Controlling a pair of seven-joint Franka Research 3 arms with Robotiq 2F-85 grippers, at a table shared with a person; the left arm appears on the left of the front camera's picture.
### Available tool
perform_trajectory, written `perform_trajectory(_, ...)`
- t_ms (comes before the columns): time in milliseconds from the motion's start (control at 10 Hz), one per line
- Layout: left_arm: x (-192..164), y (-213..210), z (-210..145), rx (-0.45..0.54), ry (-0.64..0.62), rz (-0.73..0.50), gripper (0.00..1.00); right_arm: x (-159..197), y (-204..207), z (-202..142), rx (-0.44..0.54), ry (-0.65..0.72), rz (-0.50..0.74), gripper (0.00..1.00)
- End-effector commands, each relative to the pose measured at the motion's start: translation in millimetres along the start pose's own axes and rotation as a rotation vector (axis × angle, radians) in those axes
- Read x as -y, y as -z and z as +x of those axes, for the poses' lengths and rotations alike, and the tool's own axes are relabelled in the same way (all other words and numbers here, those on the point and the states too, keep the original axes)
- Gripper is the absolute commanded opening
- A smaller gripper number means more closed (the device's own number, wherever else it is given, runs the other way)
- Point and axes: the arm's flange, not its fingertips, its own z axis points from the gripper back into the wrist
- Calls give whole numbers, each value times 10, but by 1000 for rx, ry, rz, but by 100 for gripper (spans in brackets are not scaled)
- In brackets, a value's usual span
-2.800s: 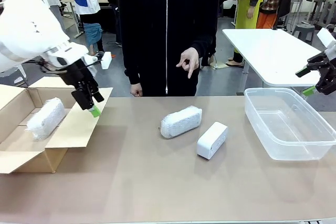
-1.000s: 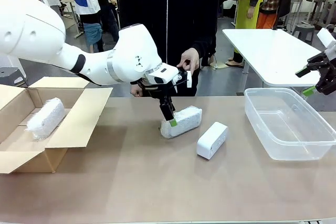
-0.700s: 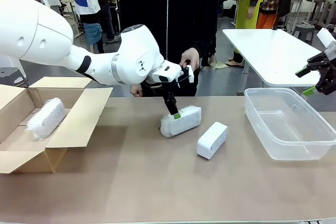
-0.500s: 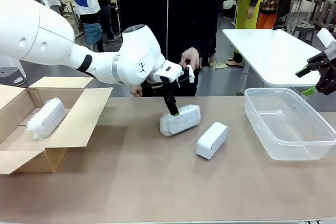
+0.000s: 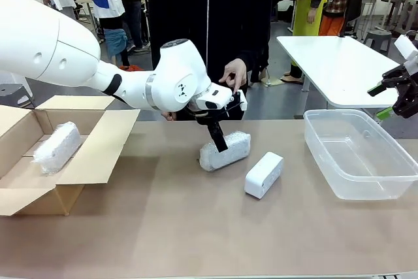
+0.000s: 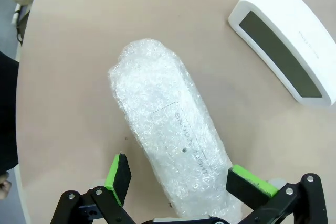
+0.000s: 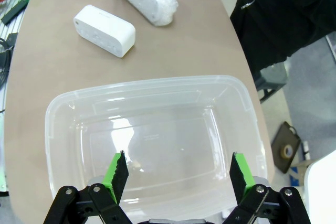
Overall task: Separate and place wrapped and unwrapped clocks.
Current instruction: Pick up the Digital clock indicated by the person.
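Observation:
A wrapped clock point(image 5: 225, 151) in crinkly bubble wrap lies mid-table. My left gripper point(image 5: 220, 140) has come down over its near end. In the left wrist view the bundle point(image 6: 173, 140) runs between the open green pads point(image 6: 119, 170), with a gap on the left side only. The unwrapped clock point(image 5: 264, 174), a smooth white block, lies just right of it and appears again in the wrist views point(image 6: 286, 40) point(image 7: 105, 30). Another wrapped bundle point(image 5: 57, 146) rests in the cardboard box point(image 5: 98, 155). My right gripper point(image 7: 178, 174) hangs open above the clear plastic bin point(image 7: 152, 85).
The clear bin point(image 5: 385, 191) stands at the table's right, the open box at its left edge. A person in black stands at the far side with a hand point(image 5: 235, 75) raised above the wrapped bundle. The near half of the table point(image 5: 196, 233) is bare.
My left arm has swung from the box to the middle bundle. Over the last second its fingers sank astride the bundle. The right arm has not moved.

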Motion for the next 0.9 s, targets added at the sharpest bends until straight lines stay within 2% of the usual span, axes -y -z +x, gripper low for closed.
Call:
perform_trajectory(0, -51, -28, 24, 5, -24, -13, 100, -2, 19, -4, 0, 1, 3, 100)
perform_trajectory(800, 39, -76, 116, 11, -64, -43, 100, -2, 19, -4, 0, 1, 3, 100)
